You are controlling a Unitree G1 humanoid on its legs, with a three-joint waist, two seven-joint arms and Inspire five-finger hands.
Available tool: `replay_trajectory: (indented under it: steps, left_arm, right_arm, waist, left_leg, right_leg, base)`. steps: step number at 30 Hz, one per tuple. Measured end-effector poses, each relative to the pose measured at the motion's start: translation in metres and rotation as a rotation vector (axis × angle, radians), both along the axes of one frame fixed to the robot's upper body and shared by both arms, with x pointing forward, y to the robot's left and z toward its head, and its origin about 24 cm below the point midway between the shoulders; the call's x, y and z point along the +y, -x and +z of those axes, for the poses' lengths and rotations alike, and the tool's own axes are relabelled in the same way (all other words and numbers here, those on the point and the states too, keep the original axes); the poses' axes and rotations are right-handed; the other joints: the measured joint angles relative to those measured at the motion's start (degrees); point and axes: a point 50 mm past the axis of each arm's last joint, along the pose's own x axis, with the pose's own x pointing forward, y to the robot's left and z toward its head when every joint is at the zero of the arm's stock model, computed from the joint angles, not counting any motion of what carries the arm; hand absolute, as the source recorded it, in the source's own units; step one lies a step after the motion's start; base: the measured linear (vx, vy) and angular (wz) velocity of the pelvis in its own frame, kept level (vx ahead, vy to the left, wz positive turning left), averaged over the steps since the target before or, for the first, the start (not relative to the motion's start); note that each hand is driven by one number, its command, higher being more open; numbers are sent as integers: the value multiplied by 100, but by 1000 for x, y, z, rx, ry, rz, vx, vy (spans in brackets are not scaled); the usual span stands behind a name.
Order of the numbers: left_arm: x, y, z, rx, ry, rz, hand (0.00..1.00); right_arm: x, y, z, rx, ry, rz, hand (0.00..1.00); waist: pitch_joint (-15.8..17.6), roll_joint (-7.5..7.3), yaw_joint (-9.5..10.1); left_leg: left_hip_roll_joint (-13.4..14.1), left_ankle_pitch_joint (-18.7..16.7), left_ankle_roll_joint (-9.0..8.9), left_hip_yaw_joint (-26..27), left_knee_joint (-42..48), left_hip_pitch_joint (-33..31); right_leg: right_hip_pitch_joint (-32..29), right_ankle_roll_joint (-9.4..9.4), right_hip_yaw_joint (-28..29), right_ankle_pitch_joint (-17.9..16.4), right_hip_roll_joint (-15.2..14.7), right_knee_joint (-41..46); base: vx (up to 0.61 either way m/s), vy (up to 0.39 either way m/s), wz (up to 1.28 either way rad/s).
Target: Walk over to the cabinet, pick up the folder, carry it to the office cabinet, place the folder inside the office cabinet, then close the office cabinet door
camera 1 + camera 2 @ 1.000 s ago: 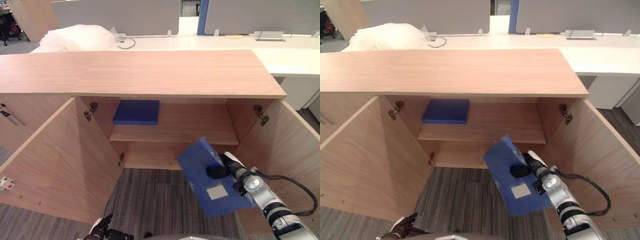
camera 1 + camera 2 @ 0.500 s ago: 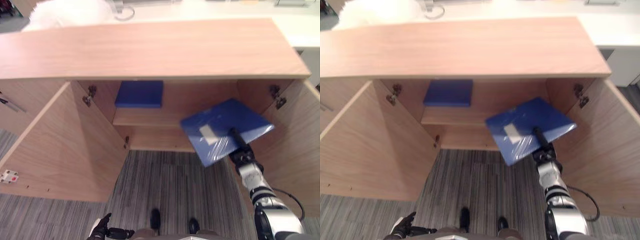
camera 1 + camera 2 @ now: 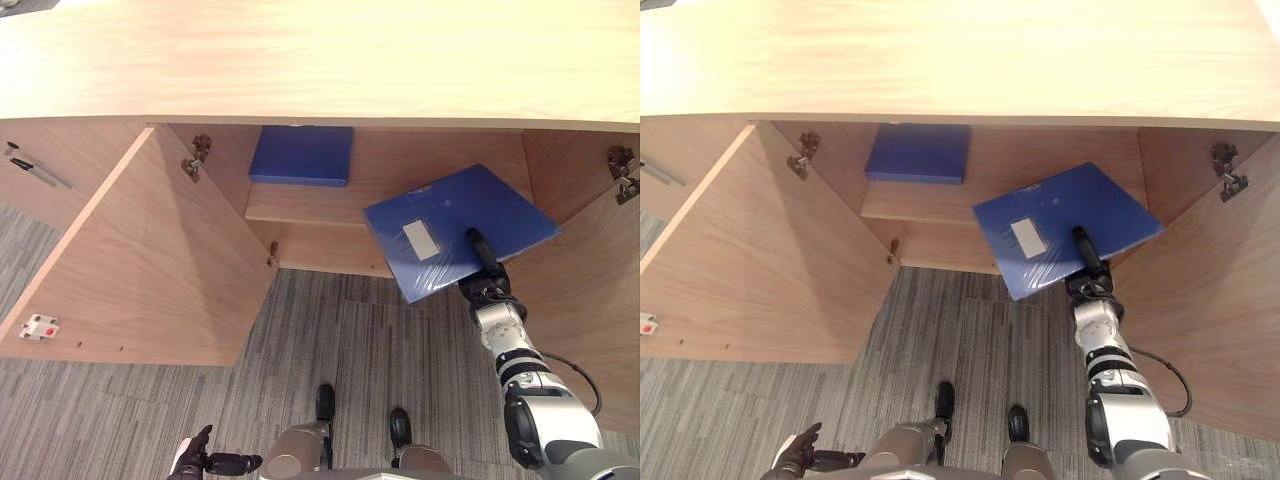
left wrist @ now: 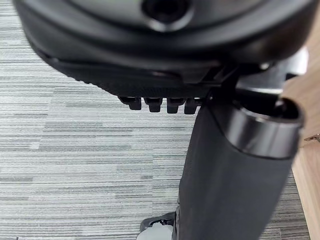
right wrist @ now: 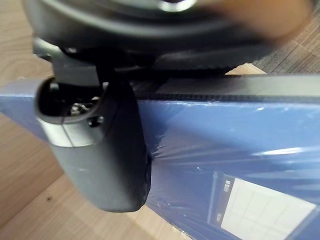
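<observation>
The folder (image 3: pixel 455 215), pinched at its near edge between the right hand's (image 3: pixel 487 287) thumb and fingers, hovers in the right of the office cabinet's (image 3: pixel 300 60) open front, not yet shelved and the doors (image 3: pixel 150 260) unclosed, while the left hand (image 3: pixel 205 463) hangs low with relaxed fingers.

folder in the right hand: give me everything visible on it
The folder is a flat blue rectangle wrapped in shiny clear film, with a white label on its upper face. The right hand pinches its near edge, thumb on top. It is tilted, its far end reaching into the open cabinet; whether it touches the shelf cannot be told.
</observation>
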Motion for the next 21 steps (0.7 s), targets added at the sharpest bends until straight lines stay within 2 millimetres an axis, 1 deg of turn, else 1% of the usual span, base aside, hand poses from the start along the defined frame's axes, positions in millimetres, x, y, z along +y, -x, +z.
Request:
replay_trajectory:
  steps: [1,4,7,9,11,12,13,14,15,16,17,18,19,20,21]
  left_arm:
    - [0,0,0,0,0,0,100]
    - [0,0,0,3,-1,-1,100]
    - [0,0,0,7,-4,-8,100]
    - [1,0,0,13,-10,-13,100]
    - [1,0,0,15,-11,-12,100]
    - [2,0,0,20,-12,-7,100]
    - [3,-3,0,19,-14,3,100]
    - [4,-6,1,14,-15,6,100]
    - [6,-10,2,9,-20,7,100]
    - [9,-17,3,4,-28,-3,100]
    - [9,-23,5,-10,-30,-8,100]
    - [8,-25,5,-15,-28,-10,100]
    - [6,-27,5,-21,-26,-17,100]
    - [-1,-27,3,-20,-8,-19,100]
    - [-5,-27,1,-19,3,-18,100]
  right_arm:
    - [1,2,-2,1,-3,3,0]
    - [13,17,-20,36,-5,38,0]
    - [19,31,-36,90,20,70,0]
    - [22,46,-51,155,39,100,0]
    - [22,50,-56,182,56,120,0]
    - [23,53,-59,199,65,133,0]
    - [24,58,-64,217,60,140,0]
    - [24,60,-65,222,58,140,0]
    - [25,62,-67,228,54,142,0]
    - [24,65,-69,234,53,143,0]
    - [25,65,-70,236,51,144,0]
    - [25,66,-70,237,51,145,0]
    - [25,65,-70,236,52,147,0]
    - [24,64,-68,228,60,148,0]
    - [24,63,-66,218,66,152,0]
  waist:
    - [0,-1,-1]
    - [-1,-7,-27]
    - [-5,-16,-56]
    - [-5,-17,-87]
    - [3,-29,-130]
    - [11,-39,-170]
    - [27,-49,-242]
    - [43,-54,-262]
    - [75,-99,-326]
    - [102,-207,-347]
    - [136,-337,-384]
    - [134,-414,-400]
    - [109,-570,-425]
    - [101,-596,-462]
    - [87,-568,-471]
  left_leg:
    - [2,0,0,12,-19,25]
    - [20,1,1,83,-164,224]
    - [34,2,3,223,-247,331]
    - [101,3,6,394,-294,479]
    - [137,-5,18,481,-320,583]
    - [166,-36,66,523,-318,655]
    - [231,-87,148,544,-303,779]
    - [258,-113,202,539,-301,826]
    - [261,-118,216,518,-311,913]
    - [227,-152,195,514,-316,996]
    - [155,-156,195,495,-343,1090]
    - [100,-158,192,489,-363,1138]
    - [-25,-178,160,464,-364,1207]
    - [-50,-215,86,401,-366,1291]
    - [-10,-225,45,381,-367,1301]
  right_leg:
    - [8,2,13,2,2,0]
    - [95,16,101,31,21,0]
    - [75,38,222,70,39,63]
    - [-109,39,362,70,141,499]
    - [-148,51,402,77,187,678]
    - [-157,61,401,84,220,814]
    - [-375,83,381,58,319,1403]
    - [-578,134,325,-6,359,1762]
    - [-637,89,220,-290,369,1781]
    - [-736,72,129,-316,322,1556]
    - [-853,118,-76,-203,237,1320]
    - [-903,161,-167,-127,172,1171]
    - [-923,125,-336,115,-1,862]
    - [-833,14,-532,399,-95,838]
    - [-812,-8,-616,412,-82,824]
  base:
    - [51,16,-13]
    - [51,21,-12]
    - [48,40,-27]
    - [25,48,-45]
    - [2,36,-32]
    - [-18,37,-29]
    - [-33,29,-25]
    - [-68,18,-12]
    - [-97,1,3]
    - [-138,-30,14]
    - [-118,-50,15]
    - [-83,-83,21]
    - [2,-107,28]
    - [49,-110,26]
    - [160,-145,21]
